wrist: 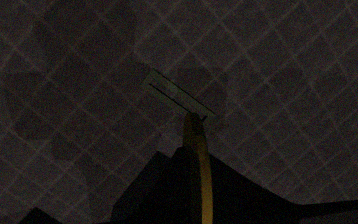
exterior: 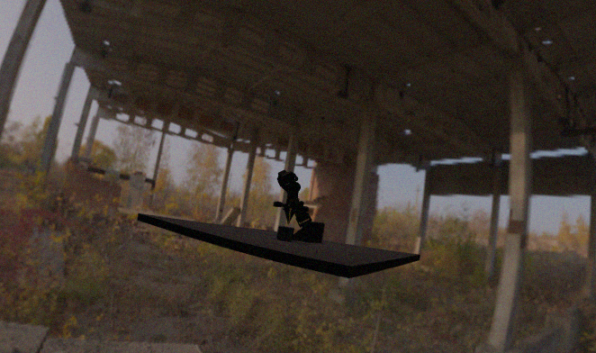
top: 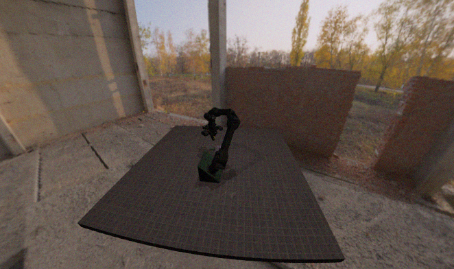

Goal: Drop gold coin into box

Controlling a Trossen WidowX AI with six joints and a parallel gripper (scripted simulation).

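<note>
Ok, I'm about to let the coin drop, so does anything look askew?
Yes. In the wrist view the coin, clamped in the gripper, runs straight up the frame, while the slot beyond it lies on a diagonal. They are not lined up, so the coin would likely catch.
</note>
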